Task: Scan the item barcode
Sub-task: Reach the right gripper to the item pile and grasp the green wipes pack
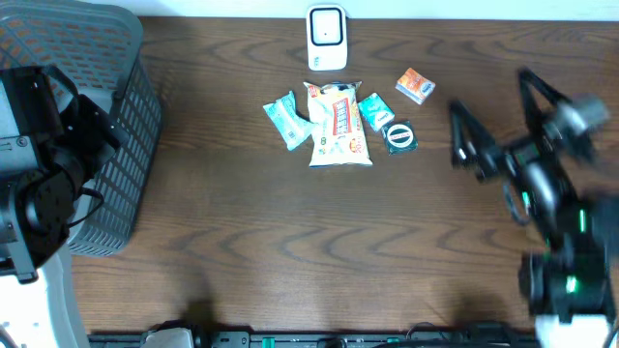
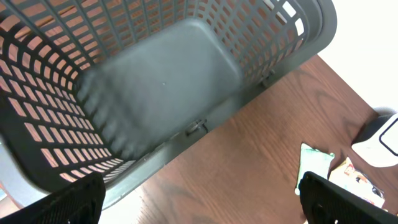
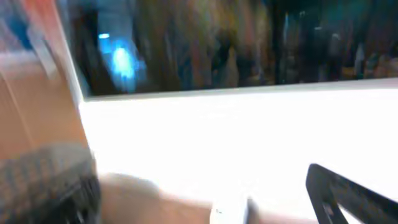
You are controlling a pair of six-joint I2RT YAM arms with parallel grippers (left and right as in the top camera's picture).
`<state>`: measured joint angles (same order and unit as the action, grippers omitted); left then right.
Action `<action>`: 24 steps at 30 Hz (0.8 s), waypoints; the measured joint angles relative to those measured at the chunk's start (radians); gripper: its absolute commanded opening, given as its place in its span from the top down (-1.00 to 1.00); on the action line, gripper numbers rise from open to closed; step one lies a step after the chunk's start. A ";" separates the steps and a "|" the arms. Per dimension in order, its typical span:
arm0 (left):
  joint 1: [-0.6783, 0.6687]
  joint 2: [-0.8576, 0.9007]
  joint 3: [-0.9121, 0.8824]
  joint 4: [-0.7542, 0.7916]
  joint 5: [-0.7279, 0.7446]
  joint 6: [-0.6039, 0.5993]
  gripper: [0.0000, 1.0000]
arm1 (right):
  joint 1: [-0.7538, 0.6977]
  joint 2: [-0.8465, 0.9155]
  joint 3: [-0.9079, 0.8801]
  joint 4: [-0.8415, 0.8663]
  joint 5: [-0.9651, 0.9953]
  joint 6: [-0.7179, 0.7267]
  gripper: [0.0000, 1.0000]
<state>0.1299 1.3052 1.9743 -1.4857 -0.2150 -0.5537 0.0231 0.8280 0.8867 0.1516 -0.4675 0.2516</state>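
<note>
Pincer, right [image 1: 488, 97]: spread fully apart, nothing gripped. Hung over the surface [image 1: 290, 242] near the cluster of goods, on the side away from the basket. Own view too blurred to add detail.

Pincer, left [image 2: 199, 183]: likewise wide apart and empty. Hung above the grey basket [image 2: 155, 93], well apart from the goods.

Item for scanning: taken to be the snack bag [image 1: 338, 123], largest of the lot. Lay flat at the middle of the surface, printed face up.
- Long axis: ran from the near side to the far side.
- Far short end: pointed at the white scanner [image 1: 327, 37], just beyond it at the far edge.
- Neighbours: teal packet [image 1: 287, 119] on the basket side, smaller teal packet [image 1: 375, 111] on the other. Both just beside or touching; could not tell which. Square dark packet [image 1: 398, 136] and small orange box [image 1: 415, 86] near.

Step, as judged: opening reach. Nothing lifted, nothing shown to the scanner yet.

Next move, as judged: called for lowering the right pincer over the bag and closing across its short width. Then lifting clear of the neighbours and turning the barcode toward the scanner. No barcode made out on the upper face; possibly underneath.
</note>
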 measured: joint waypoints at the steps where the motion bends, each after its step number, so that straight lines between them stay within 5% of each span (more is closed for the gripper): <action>1: 0.000 0.000 0.000 0.000 0.000 0.000 -0.96 | 0.000 0.065 0.058 -0.077 -0.018 -0.030 -0.99; 11: 0.000 0.000 0.000 0.000 0.000 0.000 -0.96 | 0.068 0.523 0.527 -0.632 -0.031 -0.282 -0.99; 24: 0.000 0.000 0.000 0.000 0.000 0.000 -0.96 | 0.104 0.726 0.572 -0.807 -0.006 -0.349 -0.99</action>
<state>0.1303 1.3052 1.9743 -1.4853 -0.2150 -0.5541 0.1268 1.5539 1.4586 -0.6556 -0.4740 -0.0971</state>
